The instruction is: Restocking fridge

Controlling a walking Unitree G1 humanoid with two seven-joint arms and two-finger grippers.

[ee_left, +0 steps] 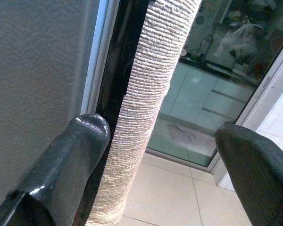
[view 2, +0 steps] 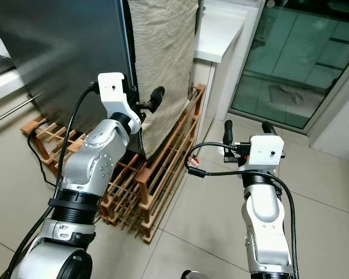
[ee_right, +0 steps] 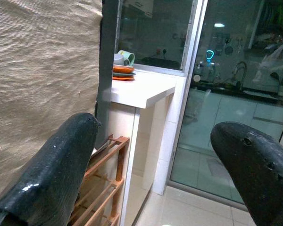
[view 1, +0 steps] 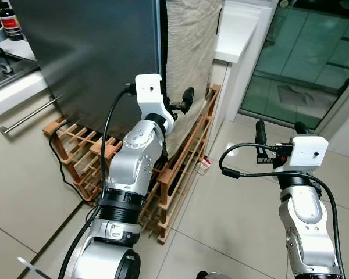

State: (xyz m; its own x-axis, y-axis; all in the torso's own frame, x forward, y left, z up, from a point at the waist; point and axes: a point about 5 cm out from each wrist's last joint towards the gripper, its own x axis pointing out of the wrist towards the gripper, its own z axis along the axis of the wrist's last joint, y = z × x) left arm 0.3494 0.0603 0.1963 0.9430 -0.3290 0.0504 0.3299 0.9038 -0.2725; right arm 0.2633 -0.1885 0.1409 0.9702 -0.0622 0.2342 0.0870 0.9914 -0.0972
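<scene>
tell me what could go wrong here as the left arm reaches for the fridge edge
The left gripper is open at the fridge door edge, right beside a hanging cloth; the jaws might catch the cloth instead of the door. A wooden rack leans at the fridge's base, so a swinging door or a step forward could knock it. A black cable trails on the floor nearby, a snag risk.

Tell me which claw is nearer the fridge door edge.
Left. The left claw is open right at the fridge door edge, beside the beige cloth; the right claw hangs open, well off over the floor.
</scene>
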